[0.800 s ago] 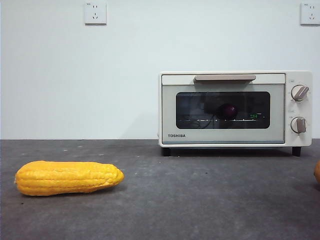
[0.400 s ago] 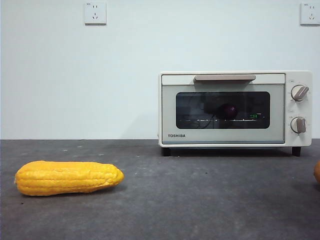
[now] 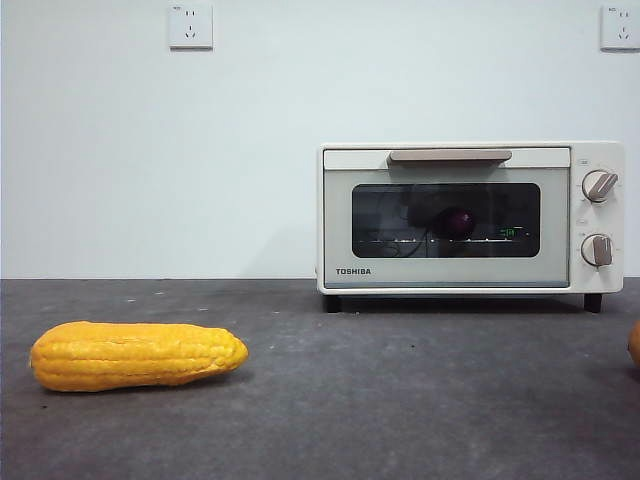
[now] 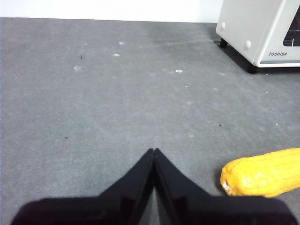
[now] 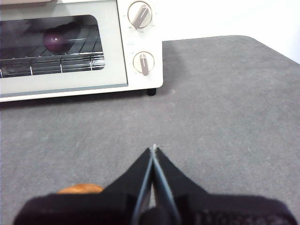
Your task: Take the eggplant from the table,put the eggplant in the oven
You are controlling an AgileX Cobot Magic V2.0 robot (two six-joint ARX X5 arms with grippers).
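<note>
The flat dark grey, speckled matte surface (image 3: 400, 400) spans the whole front view. At its back right stands the small cream-white TOSHIBA toaster oven (image 3: 470, 217), its dark glass door shut, with a bar handle above and two round knobs at the side. Toward the front left lies a long yellow corn cob (image 3: 137, 354), well apart from the oven. Behind the glass, the glossy dark-purple eggplant (image 3: 459, 222) rests on the wire rack, only its rounded end visible. An orange rounded thing (image 3: 635, 345) shows at the right edge. The left hand (image 4: 153, 151) is clenched and empty above bare surface, the cob just beside it. The right hand (image 5: 153, 149) is likewise clenched and empty, facing the oven's knob side.
</note>
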